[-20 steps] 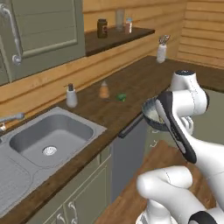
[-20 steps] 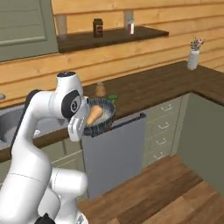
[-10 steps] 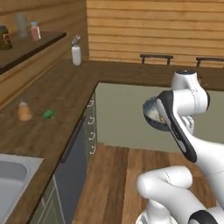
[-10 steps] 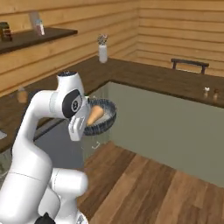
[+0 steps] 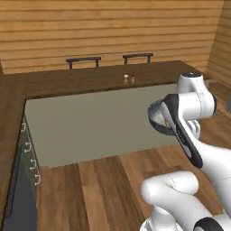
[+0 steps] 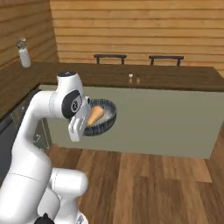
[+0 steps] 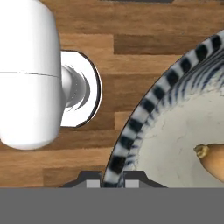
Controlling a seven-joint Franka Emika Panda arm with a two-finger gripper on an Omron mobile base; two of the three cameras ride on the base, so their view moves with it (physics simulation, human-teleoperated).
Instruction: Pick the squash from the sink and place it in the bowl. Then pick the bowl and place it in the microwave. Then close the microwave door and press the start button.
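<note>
Your pincer [image 7: 113, 183] was clamped on the bowl [image 6: 107, 118] rim. The squash [image 6: 95, 114] lay inside it, above the wooden floor [image 6: 144, 183].

Glossy white arm [image 6: 39, 131] of rounded, bulbous segments, dark grey bands at the joints, a round dark joint cap with a pale mark

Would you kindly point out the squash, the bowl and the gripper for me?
squash [image 6: 96, 114]: right base view, its orange body.
bowl [image 6: 106, 124]: right base view, its dark outer wall.
gripper [image 7: 113, 176]: hand view, between the fingertips at the bowl's rim.
</note>
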